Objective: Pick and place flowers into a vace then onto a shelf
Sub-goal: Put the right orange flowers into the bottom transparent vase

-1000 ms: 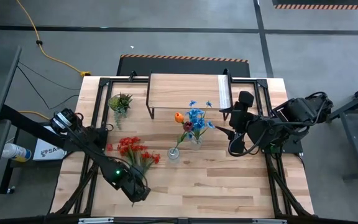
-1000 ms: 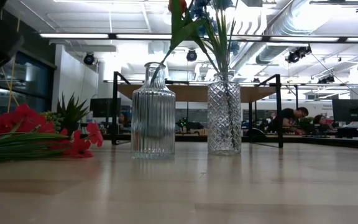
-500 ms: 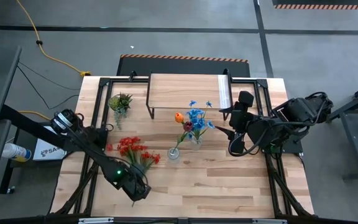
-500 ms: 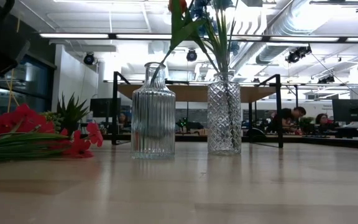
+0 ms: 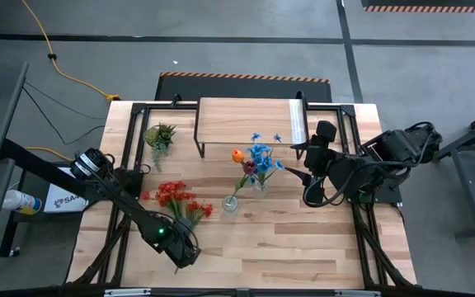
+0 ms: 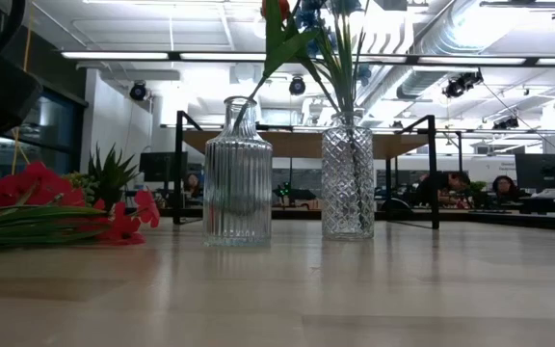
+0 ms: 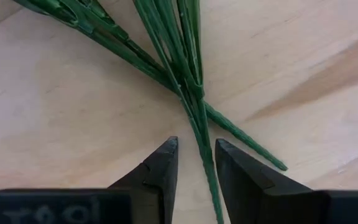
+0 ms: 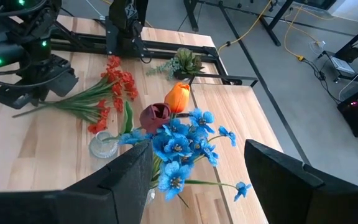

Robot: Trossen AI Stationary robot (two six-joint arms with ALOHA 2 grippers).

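L gripper [image 7: 194,163] open astride red bunch [image 5: 176,198] stems nr tabletop front-left; we'd close centred, low. R gripper [image 8: 197,168] open, waiting.

— Where's the left gripper [image 7: 196,163]?
— Low at the table's front-left, its arm stretched diagonally from the left edge, fingers parted narrowly.
— And the right gripper [image 8: 197,171]?
— Held above the table's right side, fingers spread wide, arm folded back.
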